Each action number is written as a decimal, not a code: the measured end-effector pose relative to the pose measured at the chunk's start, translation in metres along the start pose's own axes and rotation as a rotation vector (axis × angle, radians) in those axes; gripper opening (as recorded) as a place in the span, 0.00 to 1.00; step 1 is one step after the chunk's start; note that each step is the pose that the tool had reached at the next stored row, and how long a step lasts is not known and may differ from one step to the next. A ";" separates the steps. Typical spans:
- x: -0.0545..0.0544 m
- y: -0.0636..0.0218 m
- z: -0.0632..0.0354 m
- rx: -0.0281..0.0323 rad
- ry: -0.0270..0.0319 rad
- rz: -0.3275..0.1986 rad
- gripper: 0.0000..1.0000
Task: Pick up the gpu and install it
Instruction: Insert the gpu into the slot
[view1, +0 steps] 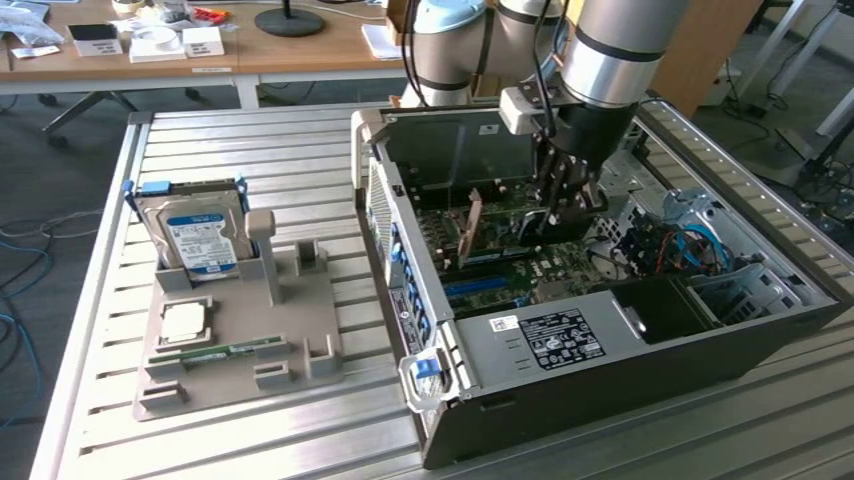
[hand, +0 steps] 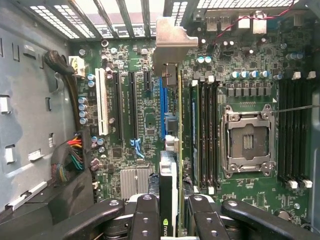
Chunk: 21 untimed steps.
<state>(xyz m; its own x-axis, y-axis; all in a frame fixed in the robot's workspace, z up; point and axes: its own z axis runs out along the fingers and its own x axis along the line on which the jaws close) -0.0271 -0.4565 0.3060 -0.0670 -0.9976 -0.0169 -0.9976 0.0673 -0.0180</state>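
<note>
The gpu (hand: 169, 200) stands on edge inside the open computer case (view1: 587, 350). My gripper (hand: 172, 220) is shut on it, one black finger (hand: 145, 215) on each side of the card. Its silver bracket (hand: 170, 42) points toward the vented rear wall. The card's thin edge runs along the blue expansion slot (hand: 163, 107) on the motherboard (hand: 145, 120); whether it is seated in the slot I cannot tell. In the exterior view my gripper (view1: 567, 210) reaches down into the case, with the dark gpu (view1: 541, 228) below its fingers just above the board.
A grey holder (view1: 234, 340) on the slatted table carries a silver hard drive (view1: 198, 235), a processor chip (view1: 183, 322) and a green memory stick (view1: 220, 352). Inside the case are the processor socket (hand: 248, 145), memory slots (hand: 295, 135) and cable bundles (hand: 70, 157).
</note>
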 end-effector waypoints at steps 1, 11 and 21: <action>0.000 0.0003 0.0004 0.0000 -0.0002 0.000 0.27; 0.001 0.0110 0.0087 0.0004 -0.0003 0.000 0.27; 0.004 0.0173 0.0172 0.0004 -0.0003 0.000 0.27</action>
<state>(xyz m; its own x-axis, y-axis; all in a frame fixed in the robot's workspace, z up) -0.0443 -0.4587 0.2884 -0.0671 -0.9976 -0.0172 -0.9976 0.0674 -0.0184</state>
